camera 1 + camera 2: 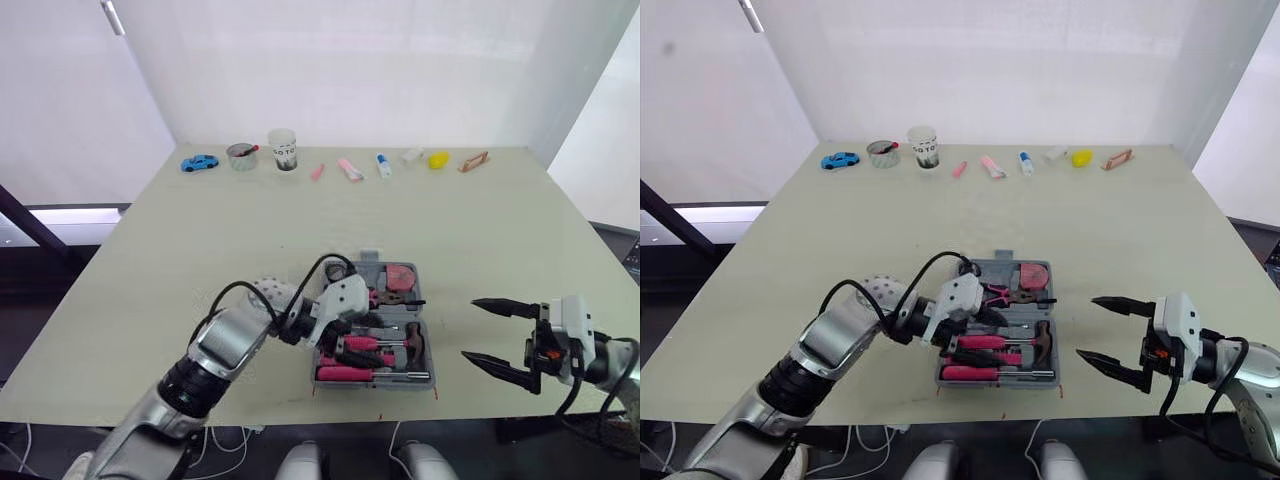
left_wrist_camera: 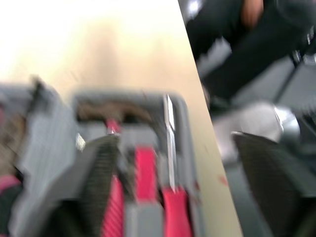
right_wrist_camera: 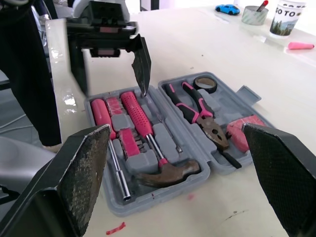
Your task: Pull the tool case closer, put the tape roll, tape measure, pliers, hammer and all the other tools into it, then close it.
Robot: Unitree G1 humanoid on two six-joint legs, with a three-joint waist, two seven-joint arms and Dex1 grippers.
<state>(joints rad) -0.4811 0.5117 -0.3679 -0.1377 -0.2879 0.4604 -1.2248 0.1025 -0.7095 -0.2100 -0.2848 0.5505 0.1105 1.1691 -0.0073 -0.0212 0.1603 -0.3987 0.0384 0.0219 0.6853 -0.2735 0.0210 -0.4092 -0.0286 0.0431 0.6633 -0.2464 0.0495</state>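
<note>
Find tool case (image 1: pixel 375 385) lying open near the front edge of the table (image 1: pixel 150 300), both halves flat. Count inside: hammer (image 3: pixel 165 173), pliers (image 3: pixel 200 111), tape roll (image 3: pixel 205 84), pink tape measure (image 3: pixel 245 132) and pink-handled screwdrivers (image 3: pixel 138 118), not all seated in a moulded slot. Judge pulling-in and packing done, or very nearly; closing not yet done. Note a row of small items along the far edge, among them a cup (image 1: pixel 284 149) and a blue toy car (image 1: pixel 200 162); cannot tell whether any counts as a tool.

Place left gripper (image 3: pixel 113 91) over the case's left half, arm bent in from the robot's left side. Read its fingers as moderately spread and holding nothing, one tip at or just above a screwdriver handle; cannot tell about contact. Place right gripper (image 1: pixel 470 328) to the right of the case, apart from it, fingers spread wide, empty, pointing toward the case.
</note>
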